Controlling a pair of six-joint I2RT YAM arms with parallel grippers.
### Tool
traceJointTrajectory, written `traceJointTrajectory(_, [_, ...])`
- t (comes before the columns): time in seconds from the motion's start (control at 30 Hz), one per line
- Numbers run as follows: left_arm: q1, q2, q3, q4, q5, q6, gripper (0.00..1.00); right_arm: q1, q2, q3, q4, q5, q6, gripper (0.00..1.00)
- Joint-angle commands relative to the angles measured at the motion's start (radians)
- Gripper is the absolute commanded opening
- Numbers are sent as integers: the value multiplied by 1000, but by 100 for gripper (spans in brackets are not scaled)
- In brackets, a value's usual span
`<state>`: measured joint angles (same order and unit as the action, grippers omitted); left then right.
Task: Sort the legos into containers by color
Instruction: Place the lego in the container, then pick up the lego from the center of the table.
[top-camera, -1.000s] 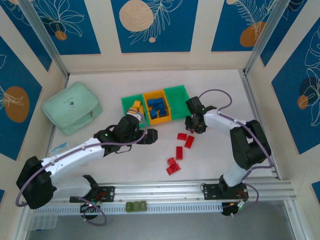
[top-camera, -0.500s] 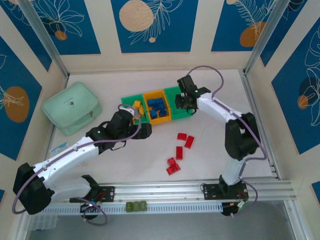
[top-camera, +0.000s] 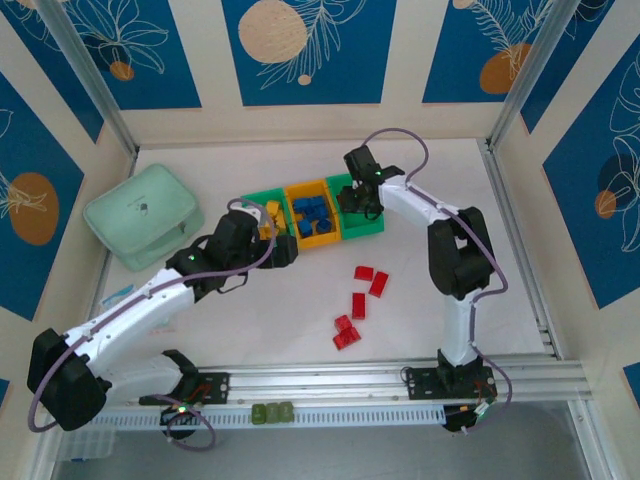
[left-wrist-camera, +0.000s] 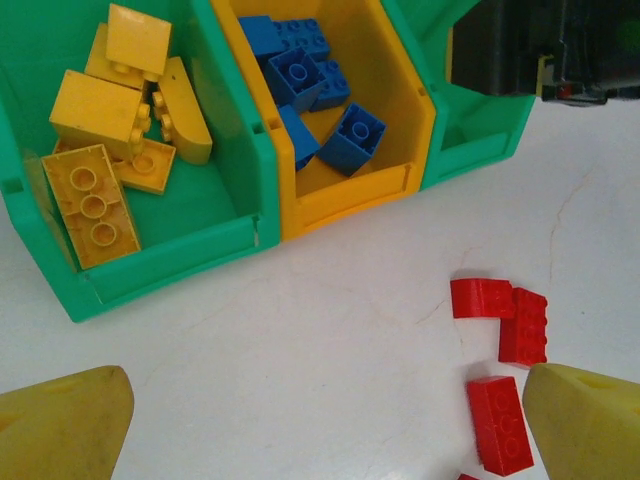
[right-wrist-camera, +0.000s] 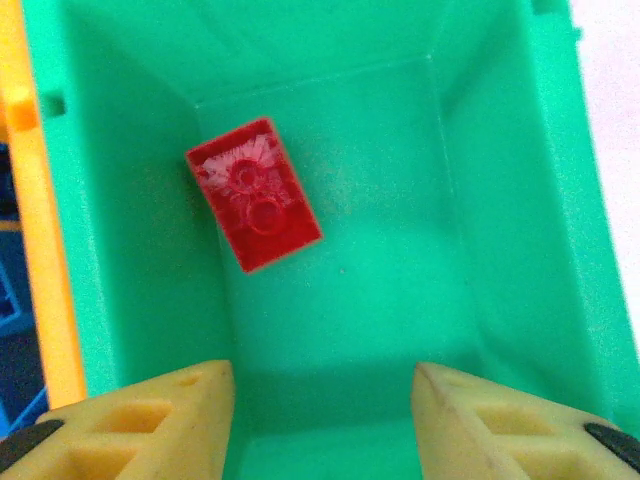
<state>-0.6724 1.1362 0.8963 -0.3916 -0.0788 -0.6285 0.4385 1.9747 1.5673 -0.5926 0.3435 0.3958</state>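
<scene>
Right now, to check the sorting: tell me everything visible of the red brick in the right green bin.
The red brick is a small glossy plastic rectangle with two round features on its upward face and whitish glare at one end. It is inside the right green bin, skewed to the walls, near the side next to the orange bin. It looks slightly blurred; whether it rests on the floor is unclear. The open right gripper is clear of it.

My white-and-black left arm (top-camera: 150, 300) stretches from its seven-o'clock base toward one o'clock; its yellow-fingered left gripper (left-wrist-camera: 322, 425) stands spread wide, empty; my right arm (top-camera: 455, 260) rises toward twelve, forearm bending toward ten o'clock; its right gripper (right-wrist-camera: 322, 410) points down, fingers parted, empty.
</scene>
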Motion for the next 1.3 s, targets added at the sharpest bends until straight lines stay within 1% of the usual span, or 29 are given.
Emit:
traceJointTrajectory(0.0, [8,11,36,-40,23,15,99,0,-137,-55,-8,-9,4,52])
traceJointTrajectory(0.17, [-3,-6,14,-16,50,-3,99,0,-288,-190,-23,-34,27,54])
traceJointTrajectory(0.27, [-14,-19,0,-3,59,-21,99,3,-346,-255,-70,-41,51,56])
traceJointTrajectory(0.37, [-41,-28,-16,24,60,-43,99,11,-408,-321,-127,-35,98,58])
traceJointTrajectory(0.5, [-85,-32,-43,50,57,-60,99,30,-513,-460,-116,-59,164,64])
traceJointTrajectory(0.63, [-122,-25,-77,95,72,-88,99,49,-555,-548,-149,-46,244,68])
traceJointTrajectory(0.73, [-152,-13,-88,111,73,-92,99,64,-587,-626,-125,-50,291,72])
traceJointTrajectory(0.8, [-168,-7,-99,128,68,-95,99,73,-591,-661,-105,-66,315,74])
traceJointTrajectory(0.93, [-181,17,-107,158,79,-117,99,118,-573,-691,-103,-40,376,76])
traceJointTrajectory(1.1, [-190,52,-85,151,79,-117,99,131,-525,-726,-36,-92,399,76])
traceJointTrajectory(1.2, [-190,60,-69,143,75,-107,99,137,-482,-714,-53,-53,409,74])
traceJointTrajectory(1.27, [-191,60,-62,140,66,-102,99,134,-473,-729,-23,-53,406,71])
